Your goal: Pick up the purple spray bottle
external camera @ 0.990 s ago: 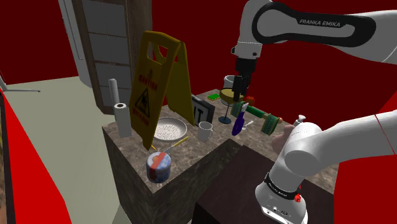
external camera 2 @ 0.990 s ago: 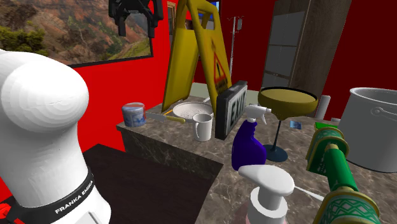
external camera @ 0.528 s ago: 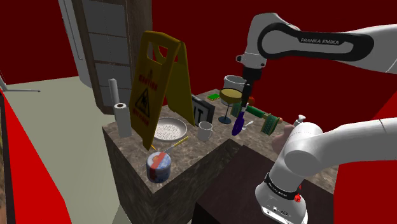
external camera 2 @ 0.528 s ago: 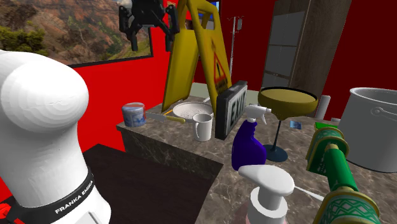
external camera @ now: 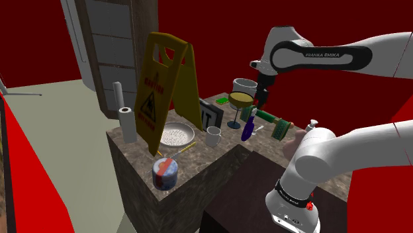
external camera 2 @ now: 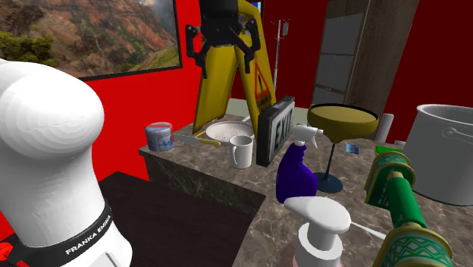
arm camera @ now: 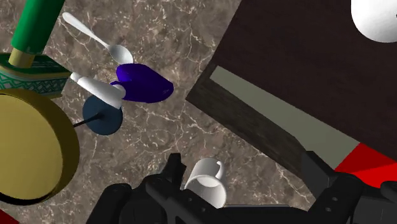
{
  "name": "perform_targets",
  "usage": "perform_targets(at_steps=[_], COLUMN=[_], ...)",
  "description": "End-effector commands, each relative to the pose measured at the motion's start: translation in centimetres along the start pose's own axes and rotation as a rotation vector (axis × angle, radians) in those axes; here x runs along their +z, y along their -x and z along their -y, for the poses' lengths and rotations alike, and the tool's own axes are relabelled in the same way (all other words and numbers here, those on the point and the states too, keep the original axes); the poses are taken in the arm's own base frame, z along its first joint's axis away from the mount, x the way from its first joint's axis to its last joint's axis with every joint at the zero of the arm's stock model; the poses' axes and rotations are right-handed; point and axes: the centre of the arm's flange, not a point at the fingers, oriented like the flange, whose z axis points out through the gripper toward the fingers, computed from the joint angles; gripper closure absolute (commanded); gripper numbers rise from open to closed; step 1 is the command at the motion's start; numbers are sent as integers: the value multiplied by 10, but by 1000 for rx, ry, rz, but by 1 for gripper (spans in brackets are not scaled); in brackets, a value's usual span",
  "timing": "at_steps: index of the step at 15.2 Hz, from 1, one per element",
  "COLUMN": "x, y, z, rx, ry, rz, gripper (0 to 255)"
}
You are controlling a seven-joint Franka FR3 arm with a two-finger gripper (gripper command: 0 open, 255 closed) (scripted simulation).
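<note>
The pincer (external camera 2: 224, 67) hangs at the second exterior view's upper middle, fingers (external camera 2: 203, 62) spread wide, likely ready to straddle the purple spray bottle (external camera 2: 295, 179), which stands on the worktop (external camera 2: 265, 216) right of centre.
</note>
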Motion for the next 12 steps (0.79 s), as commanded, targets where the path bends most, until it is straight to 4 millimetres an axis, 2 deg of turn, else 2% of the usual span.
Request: perform_targets(at_steps=[1, 7, 12], x=[33, 73, 104], y=[18, 35, 39], z=[1, -58, -111], rx=[-85, -287, -454], ry=[4, 72, 129], rz=[-16, -59, -95], gripper=[0, 0, 0])
